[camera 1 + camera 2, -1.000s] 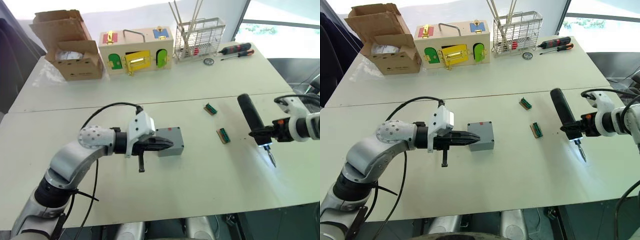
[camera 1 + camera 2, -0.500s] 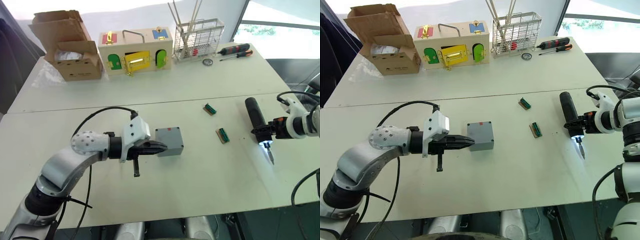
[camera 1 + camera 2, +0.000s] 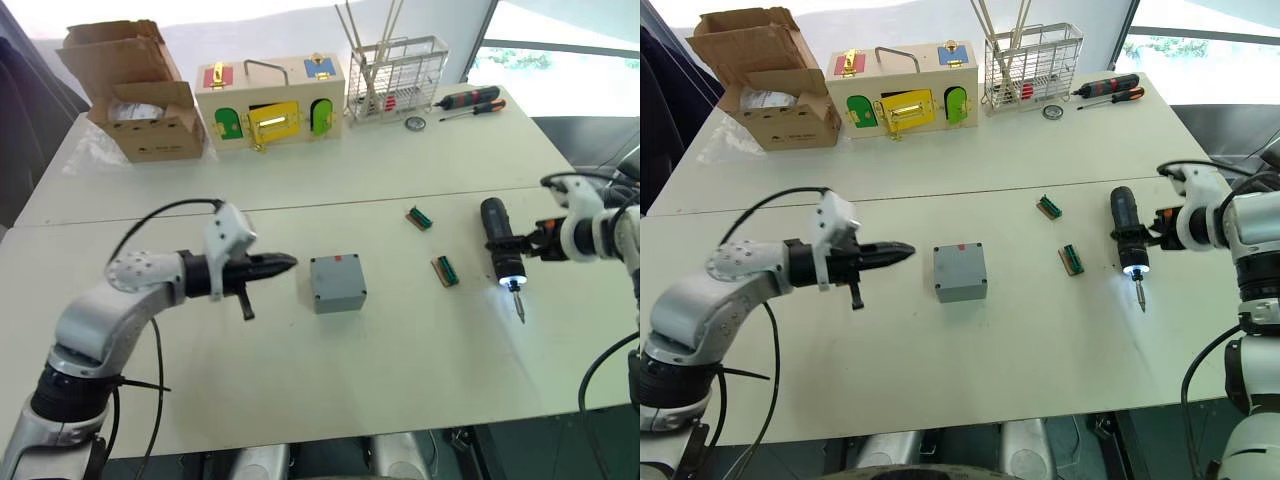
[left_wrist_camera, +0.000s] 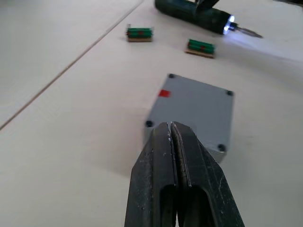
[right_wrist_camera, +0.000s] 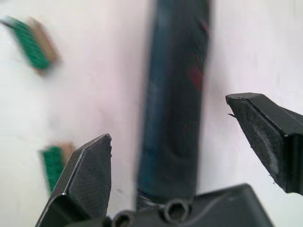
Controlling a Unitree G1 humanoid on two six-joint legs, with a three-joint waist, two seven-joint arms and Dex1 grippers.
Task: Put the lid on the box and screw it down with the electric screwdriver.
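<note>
The grey box [image 3: 338,298] stands mid-table with the lid [image 3: 336,271] lying flat on top of it. The lid's corner screw holes and a small red mark show in the left wrist view. My left gripper [image 3: 282,263] is shut and empty; it points at the box from a short way to its left, not touching. The electric screwdriver [image 3: 496,250] lies on the table at the right with its lamp lit and its bit [image 3: 517,305] toward the front edge. My right gripper [image 5: 168,118] is open, with one finger on each side of the screwdriver's body.
Two green terminal blocks [image 3: 421,217] [image 3: 445,270] lie between the box and the screwdriver. Along the back stand a cardboard box [image 3: 140,95], a wooden latch box [image 3: 272,100], a wire basket [image 3: 397,78] and hand screwdrivers [image 3: 470,100].
My left gripper has drawn back to the left, away from the box. The right gripper has lowered the screwdriver onto the table and opened its fingers.
</note>
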